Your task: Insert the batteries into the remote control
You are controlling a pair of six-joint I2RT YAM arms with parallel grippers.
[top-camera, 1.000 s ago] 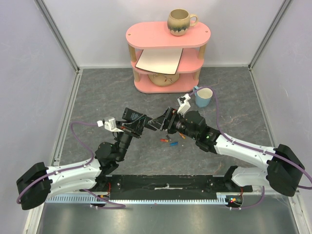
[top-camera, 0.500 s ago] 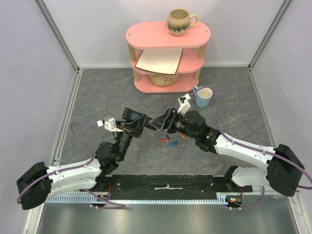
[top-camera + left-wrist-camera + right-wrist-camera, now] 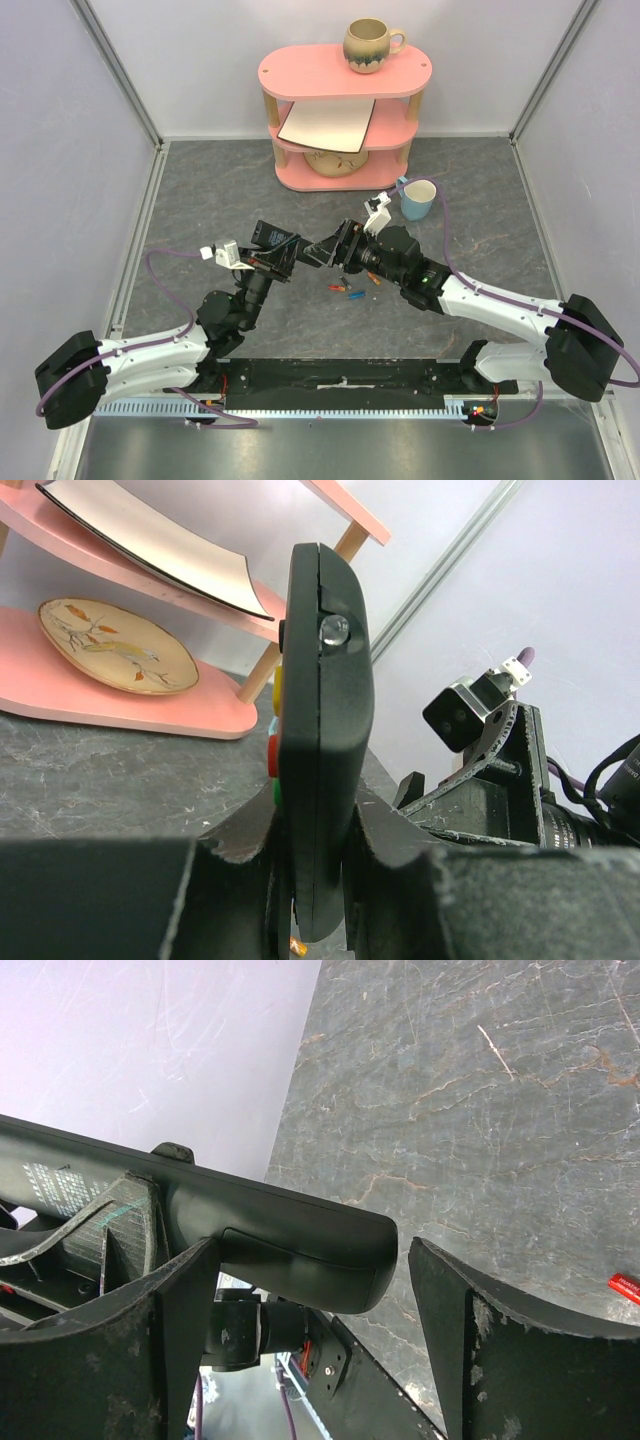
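Grey marbled table (image 3: 200,190) carries a pink three-tier wooden shelf (image 3: 340,70) at its far side. In front of that shelf, our left hand (image 3: 318,850) is clamped on the slim black remote control (image 3: 325,680), held on edge. Our right hand (image 3: 310,1260) stands spread wide around the remote's end. We see the tiny blue and red-orange batteries (image 3: 348,290) lying on the table, nearer us than the shelf.

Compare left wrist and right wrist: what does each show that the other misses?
Left wrist only: the remote control edge-on with its coloured buttons, the pink shelf and a painted plate on it. Right wrist only: the printed label on the remote's back, a red battery at the frame's right edge, and the right tool open around the remote's end. Both: the remote control, gripped by the left tool.
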